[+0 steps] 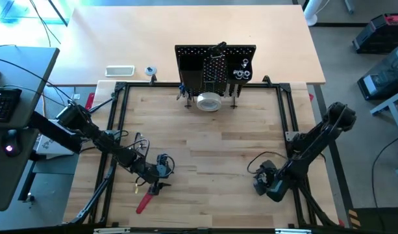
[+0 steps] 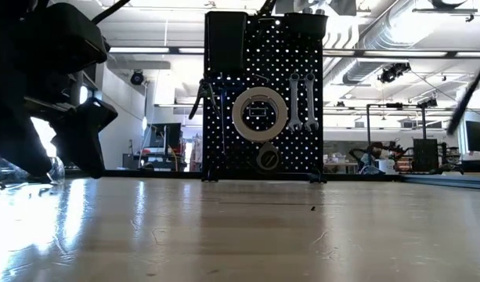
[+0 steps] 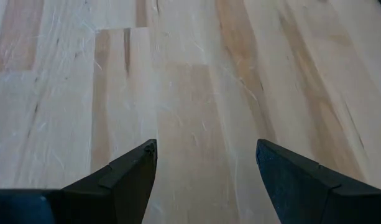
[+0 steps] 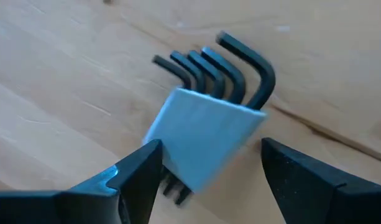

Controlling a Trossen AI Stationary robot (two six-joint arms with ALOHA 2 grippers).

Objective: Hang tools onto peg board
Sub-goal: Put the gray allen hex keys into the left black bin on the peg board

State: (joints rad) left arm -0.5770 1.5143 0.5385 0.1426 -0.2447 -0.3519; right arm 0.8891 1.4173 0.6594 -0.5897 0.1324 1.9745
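The right hand (image 4: 206,171) hovers wide open over a blue-sleeved set of black hex keys (image 4: 206,134). The left hand (image 3: 206,165) gapes empty above the wooden tabletop (image 3: 178,74).

Wide bare wood across the middle of the table (image 1: 205,149), open for passage between both arms. Far edge blocked by the peg board (image 1: 215,68), upright, white tape roll (image 1: 209,102) on its front. Near left, red-handled tool (image 1: 145,202) lying just beside the left gripper (image 1: 161,170). Near right, hex key set (image 4: 206,127) lying between the right gripper (image 4: 209,171) fingers.
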